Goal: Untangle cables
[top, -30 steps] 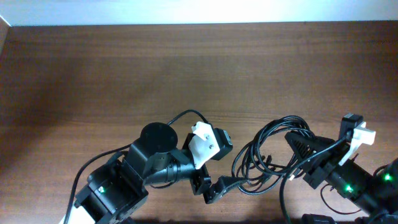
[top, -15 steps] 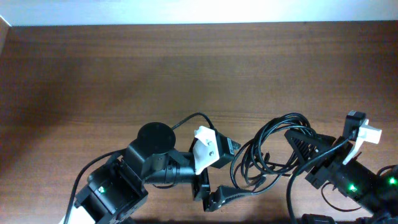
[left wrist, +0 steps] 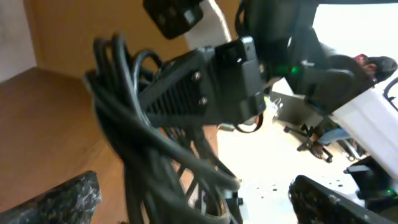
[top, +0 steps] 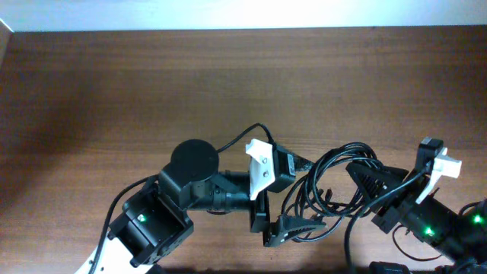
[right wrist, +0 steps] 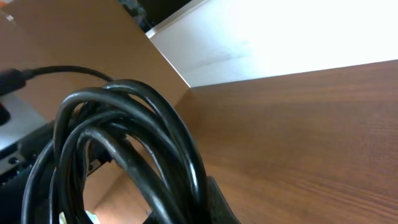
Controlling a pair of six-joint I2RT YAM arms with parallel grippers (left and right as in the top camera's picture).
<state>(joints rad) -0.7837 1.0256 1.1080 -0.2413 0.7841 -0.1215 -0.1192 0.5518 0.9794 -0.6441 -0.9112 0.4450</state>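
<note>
One cable bundle (top: pixel 329 169) (tangled), two pincers (top: pixel 278 224) (top: pixel 358 169).

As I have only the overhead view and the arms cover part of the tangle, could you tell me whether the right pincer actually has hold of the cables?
Observer: Yes. The left wrist view shows the right pincer shut on the cables, with several strands bunched against it.
Operator: Thank you. Is the left pincer gripping them too?
Observer: No. The left pincer is open, its jaws wide apart, and the bundle shows between them. I cannot tell whether they touch it.
Operator: Do the loops lie flat?
Observer: Not all of them. In the right wrist view several strands arch up together close to the lens, with the table behind them.
</note>
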